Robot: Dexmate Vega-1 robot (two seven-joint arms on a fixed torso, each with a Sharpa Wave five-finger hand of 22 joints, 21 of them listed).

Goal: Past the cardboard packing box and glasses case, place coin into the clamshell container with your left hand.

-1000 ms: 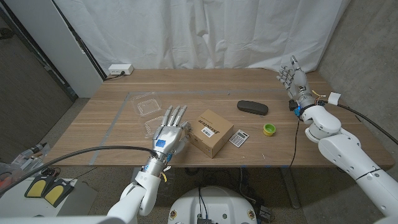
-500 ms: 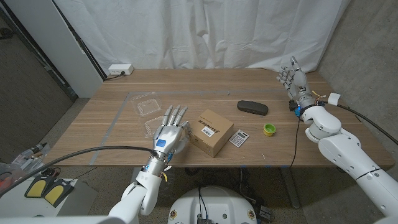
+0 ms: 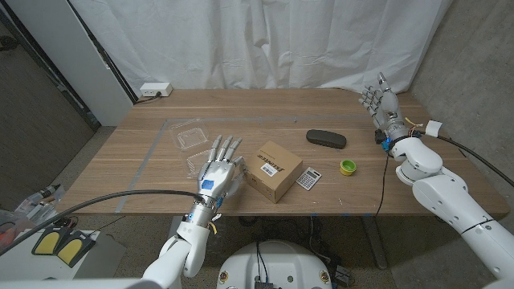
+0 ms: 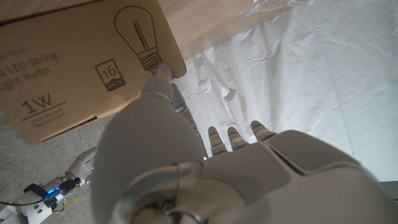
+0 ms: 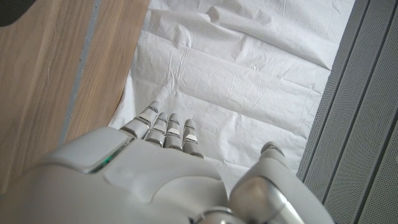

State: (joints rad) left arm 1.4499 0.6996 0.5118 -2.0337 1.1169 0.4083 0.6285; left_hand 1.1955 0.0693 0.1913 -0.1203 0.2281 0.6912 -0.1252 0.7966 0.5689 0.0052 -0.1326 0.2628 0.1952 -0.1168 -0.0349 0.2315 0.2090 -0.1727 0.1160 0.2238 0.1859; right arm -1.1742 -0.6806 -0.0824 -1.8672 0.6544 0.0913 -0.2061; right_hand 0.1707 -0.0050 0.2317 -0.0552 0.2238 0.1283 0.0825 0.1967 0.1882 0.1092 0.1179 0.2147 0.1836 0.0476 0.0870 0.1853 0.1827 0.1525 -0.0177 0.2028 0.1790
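Your wooden worktop [image 3: 265,112] carries everything, with a white curtain [image 3: 265,40] hanging behind it. Near its front edge sits the cardboard packing box [image 3: 274,170], turned at an angle, a barcode label on its top. In the left wrist view you see the side of this box [image 4: 81,56] very close, printed with a light bulb drawing, but the print is cut off at the edge of the picture.

Your left hand [image 3: 218,170] stands just beside the box, on the side toward the clamshell container, fingers straight and apart, holding nothing that I can see. Your right hand [image 3: 381,103] is raised at the far right corner of the worktop, fingers also apart and empty; the right wrist view shows its fingers and thumb against the curtain.

The clamshell container [image 3: 191,138] lies beyond your left hand, inside a taped rectangle; it is transparent and hard to make out, so I cannot tell if it is open. The dark glasses case [image 3: 326,139] lies past the box, to its right. Closer to the front there is a small calculator [image 3: 307,177] and a green roll of tape [image 3: 348,167].

The coin is too small to find; I cannot tell where it is
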